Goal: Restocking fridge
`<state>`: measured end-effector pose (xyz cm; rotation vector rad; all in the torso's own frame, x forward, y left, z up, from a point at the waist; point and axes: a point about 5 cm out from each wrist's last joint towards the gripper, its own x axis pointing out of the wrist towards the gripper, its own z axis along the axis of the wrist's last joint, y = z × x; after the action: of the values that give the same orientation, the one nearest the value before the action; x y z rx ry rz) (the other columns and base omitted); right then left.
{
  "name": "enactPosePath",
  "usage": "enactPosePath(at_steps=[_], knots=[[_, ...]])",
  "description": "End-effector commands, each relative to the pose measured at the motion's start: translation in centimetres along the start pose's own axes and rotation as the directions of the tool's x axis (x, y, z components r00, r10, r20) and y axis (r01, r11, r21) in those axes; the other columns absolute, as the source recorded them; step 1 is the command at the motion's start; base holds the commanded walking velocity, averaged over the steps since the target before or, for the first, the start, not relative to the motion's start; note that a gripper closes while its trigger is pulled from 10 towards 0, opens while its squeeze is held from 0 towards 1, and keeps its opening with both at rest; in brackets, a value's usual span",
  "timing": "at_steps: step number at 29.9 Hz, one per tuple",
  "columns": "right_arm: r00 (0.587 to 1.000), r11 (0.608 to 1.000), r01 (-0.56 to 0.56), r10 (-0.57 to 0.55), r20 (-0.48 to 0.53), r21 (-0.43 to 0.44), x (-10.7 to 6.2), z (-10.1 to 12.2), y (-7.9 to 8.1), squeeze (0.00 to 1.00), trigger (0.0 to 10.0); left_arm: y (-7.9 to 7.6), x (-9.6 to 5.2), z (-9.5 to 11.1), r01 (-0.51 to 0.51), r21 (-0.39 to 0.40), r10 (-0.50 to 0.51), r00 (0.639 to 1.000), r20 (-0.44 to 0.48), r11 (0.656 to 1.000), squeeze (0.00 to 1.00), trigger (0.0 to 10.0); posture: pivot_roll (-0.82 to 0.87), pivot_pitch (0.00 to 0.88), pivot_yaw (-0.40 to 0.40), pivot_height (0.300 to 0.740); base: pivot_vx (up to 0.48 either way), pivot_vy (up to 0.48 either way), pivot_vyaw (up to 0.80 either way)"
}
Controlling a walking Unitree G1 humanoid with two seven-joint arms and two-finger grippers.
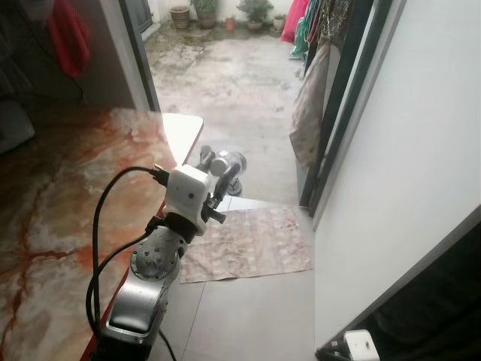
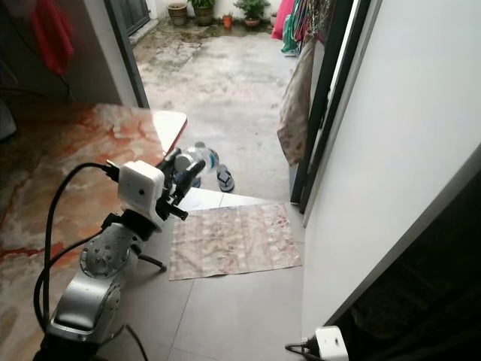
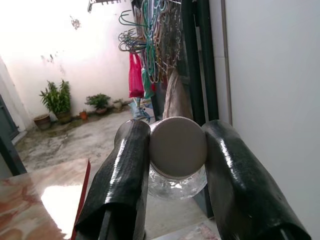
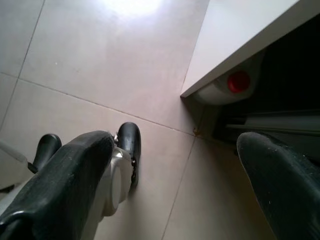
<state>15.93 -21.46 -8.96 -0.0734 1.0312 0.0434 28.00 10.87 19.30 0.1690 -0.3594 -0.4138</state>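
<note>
While the left end effector [image 3: 175,195] clamps a clear bottle [image 3: 178,156] beside the marble table [image 1: 60,210] | right end effector [image 4: 170,185] hangs spread and empty near the floor | step: carrying stock | next: locate the fridge.

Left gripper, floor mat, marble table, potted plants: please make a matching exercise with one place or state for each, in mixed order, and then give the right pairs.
Things:
1. left gripper
2. floor mat
3. marble table
4. potted plants

Places or states:
A. at the far wall of the yard
B. flat on the tiles by the doorway
C. shut on a clear bottle
D. at the robot's left

Pairs: 1-C, 2-B, 3-D, 4-A
</note>
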Motion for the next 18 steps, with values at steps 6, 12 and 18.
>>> enactPosePath(at_steps=[6,12,18], knots=[[1.000,1.000,-0.001,0.001,-0.028,0.008,-0.2,-1.0,-0.1,0.00,10.0,0.2,0.1,0.5,-0.017,0.007,0.017,1.000,0.017,1.000,0.00,10.0,0.01,0.019,0.034,0.740,0.000,-0.143,-0.75],[1.000,1.000,-0.002,0.003,-0.029,0.010,-0.2,-1.0,0.0,0.00,10.0,0.4,0.0,0.3,-0.027,0.005,0.027,1.000,0.009,1.000,0.00,10.0,0.01,0.024,0.037,0.740,0.000,0.000,-0.75],[1.000,1.000,-0.004,0.004,-0.029,0.011,-0.2,-1.0,0.0,0.00,10.0,0.5,-0.3,-0.7,-0.026,-0.024,0.025,0.999,-0.040,0.999,0.00,10.0,0.01,0.024,0.037,0.740,0.000,0.000,-0.75]])
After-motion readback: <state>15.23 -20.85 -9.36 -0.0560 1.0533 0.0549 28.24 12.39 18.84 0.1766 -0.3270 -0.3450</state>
